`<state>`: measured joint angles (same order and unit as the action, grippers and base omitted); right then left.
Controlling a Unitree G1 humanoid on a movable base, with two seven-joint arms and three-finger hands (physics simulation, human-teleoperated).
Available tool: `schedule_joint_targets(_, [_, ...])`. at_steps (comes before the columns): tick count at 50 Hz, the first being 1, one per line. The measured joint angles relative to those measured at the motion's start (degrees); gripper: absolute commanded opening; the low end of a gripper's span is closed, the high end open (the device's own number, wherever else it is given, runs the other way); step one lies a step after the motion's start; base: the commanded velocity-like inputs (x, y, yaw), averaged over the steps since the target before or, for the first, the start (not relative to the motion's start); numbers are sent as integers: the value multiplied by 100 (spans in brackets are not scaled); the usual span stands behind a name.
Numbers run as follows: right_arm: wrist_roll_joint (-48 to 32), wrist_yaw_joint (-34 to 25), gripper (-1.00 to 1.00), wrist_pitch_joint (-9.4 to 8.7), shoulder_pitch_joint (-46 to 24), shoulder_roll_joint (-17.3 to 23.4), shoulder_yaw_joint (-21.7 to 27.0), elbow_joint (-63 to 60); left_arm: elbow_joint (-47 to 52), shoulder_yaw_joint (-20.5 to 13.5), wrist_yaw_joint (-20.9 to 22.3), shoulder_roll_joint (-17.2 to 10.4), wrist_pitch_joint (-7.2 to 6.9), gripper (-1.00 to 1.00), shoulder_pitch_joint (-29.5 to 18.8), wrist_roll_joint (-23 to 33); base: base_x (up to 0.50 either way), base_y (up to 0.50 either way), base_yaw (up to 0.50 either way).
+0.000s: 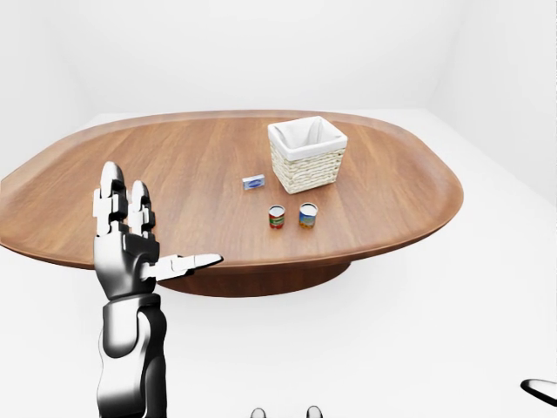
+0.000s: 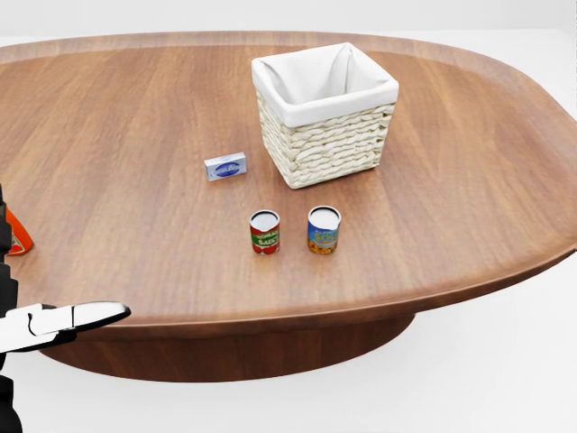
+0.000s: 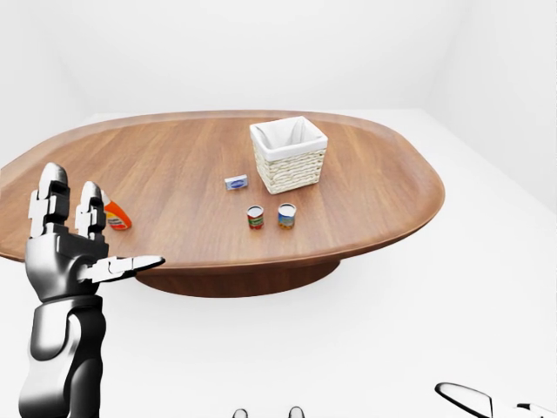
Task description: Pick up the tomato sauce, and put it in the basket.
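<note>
Broad oval wooden table (image 2: 135, 117), filling most of the head view, on a dark central pedestal over white floor. Left hand (image 1: 130, 252), silver, raised upright at the lower left of the left-eye view, fingers (image 1: 111, 196) spread and straight, thumb pointing to the right along the table's near edge, gripping nothing. Woven basket (image 2: 325, 144) with white cloth lining, well apart from those fingers, up and to the right of them in the head view, upright on the tabletop. Right hand (image 3: 487, 402) only a pale sliver at the bottom right corner of the right-eye view, too little showing to tell whether its fingers are spread or curled. Ketchup bottle (image 3: 117, 215), orange, standing upright just beside the left fingertips in the right-eye view, to their right, mostly cut off at the left edge of the head view. Tomato sauce (image 2: 265, 232), a small red-and-green can, standing upright on the table, right of the left thumb tip and well apart from it, below the basket. Second can (image 2: 324, 229), blue and yellow, just beside the first on its right, not touching. Small blue-and-white box (image 2: 225, 167) lying flat, left of the basket, above the cans.
</note>
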<state>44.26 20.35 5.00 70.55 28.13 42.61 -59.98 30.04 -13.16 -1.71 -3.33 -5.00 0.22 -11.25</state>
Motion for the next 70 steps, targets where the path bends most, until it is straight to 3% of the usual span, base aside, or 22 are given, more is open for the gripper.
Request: schedule_joint_targets(70, [-6, -71, 100, 0, -37, -50, -40, 1, -113, 17, -6, -3, 0, 100, -18, 32, 0, -25, 0])
